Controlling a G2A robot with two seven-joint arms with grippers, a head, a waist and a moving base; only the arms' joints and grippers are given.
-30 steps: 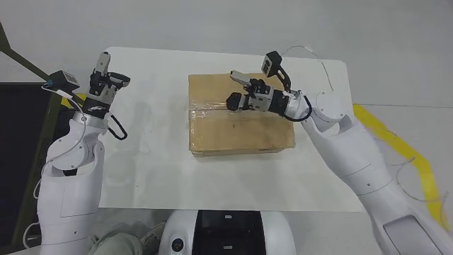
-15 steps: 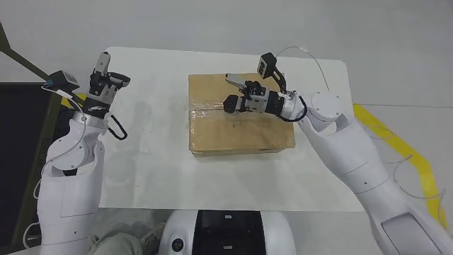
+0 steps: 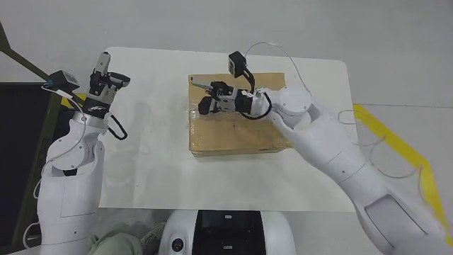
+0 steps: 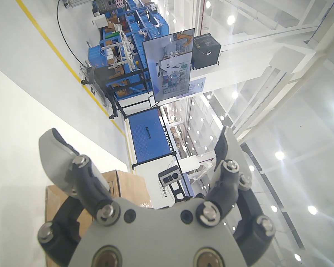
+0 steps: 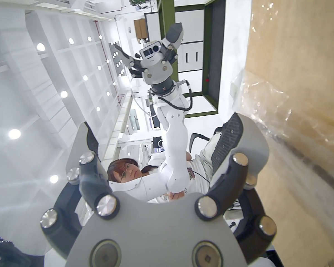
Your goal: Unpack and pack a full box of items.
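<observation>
A closed brown cardboard box (image 3: 241,124) lies mid-table, with clear tape (image 3: 212,112) along its top seam. My right gripper (image 3: 203,96) hangs open just above the box's top near its left edge, nothing between its fingers. In the right wrist view the gripper (image 5: 158,137) sits beside the box top (image 5: 295,56), one finger (image 5: 231,137) close to the crinkled tape (image 5: 267,104). My left gripper (image 3: 107,71) stands raised and open at the table's far left, away from the box. In its own view the left gripper (image 4: 139,144) is empty, a box corner (image 4: 122,184) behind it.
The white table (image 3: 148,163) has bare room on the box's left and in front. A dark bin with a green frame (image 3: 21,120) stands off the table's left side. A thin cable (image 3: 283,49) loops over the right arm.
My right gripper has slid left across the box top, from its right-middle to near its left edge, staying open. The left arm has not moved.
</observation>
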